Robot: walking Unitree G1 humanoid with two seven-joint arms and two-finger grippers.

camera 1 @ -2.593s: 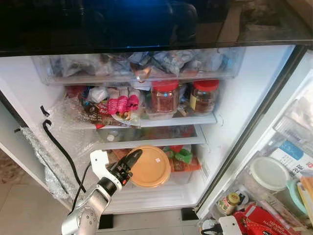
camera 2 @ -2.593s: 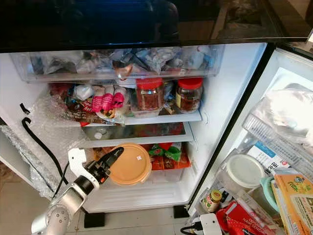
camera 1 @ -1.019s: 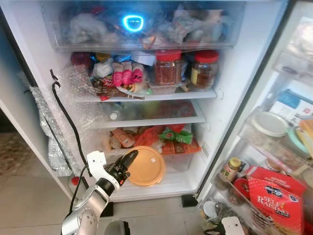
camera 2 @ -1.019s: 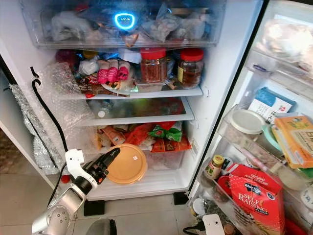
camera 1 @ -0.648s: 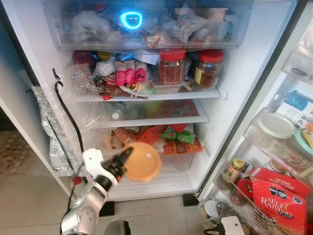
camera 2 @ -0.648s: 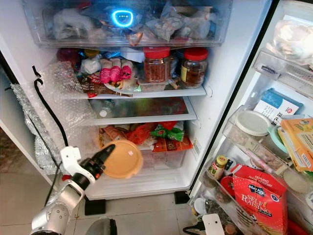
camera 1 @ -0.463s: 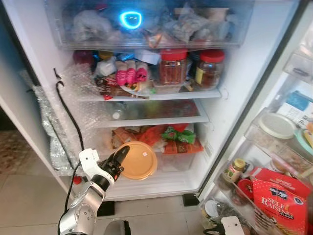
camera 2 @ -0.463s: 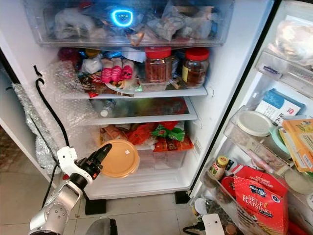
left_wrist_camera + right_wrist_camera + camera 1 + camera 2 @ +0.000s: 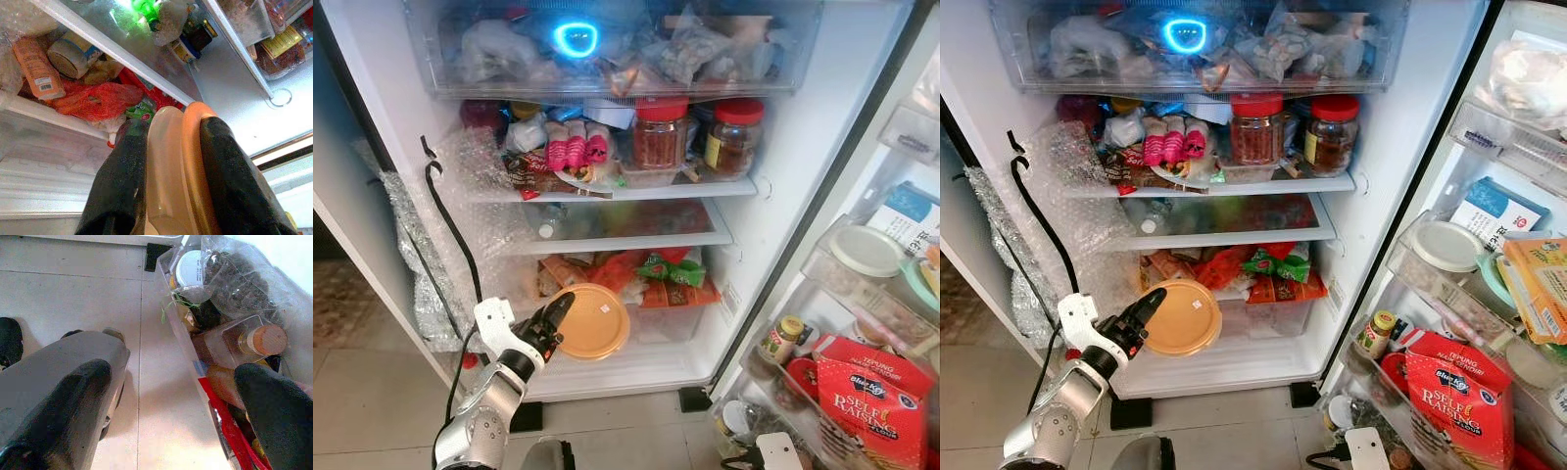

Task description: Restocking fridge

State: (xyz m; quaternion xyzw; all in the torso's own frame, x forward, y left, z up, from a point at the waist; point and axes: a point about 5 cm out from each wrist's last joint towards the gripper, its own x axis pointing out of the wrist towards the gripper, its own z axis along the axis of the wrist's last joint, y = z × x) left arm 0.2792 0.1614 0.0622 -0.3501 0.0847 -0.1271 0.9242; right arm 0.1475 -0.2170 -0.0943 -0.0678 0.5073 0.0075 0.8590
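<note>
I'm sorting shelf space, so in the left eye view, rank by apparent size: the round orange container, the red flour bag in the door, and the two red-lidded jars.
1. Red flour bag, though nearest the camera.
2. Round orange container, held by the left end effector.
3. The two red-lidded jars look alike.

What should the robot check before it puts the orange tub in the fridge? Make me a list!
1. Left claw pinching the tub: ok, a finger on each side of its rim.
2. Fridge door open: ok.
3. Tub level: not ok, it stands on edge.
4. Room in the bottom drawer: not ok, packets fill it.
5. Room on the middle shelf: cannot tell, its depth is hidden.
6. Right claw out of the way: ok, open, low by the door bins.
</note>
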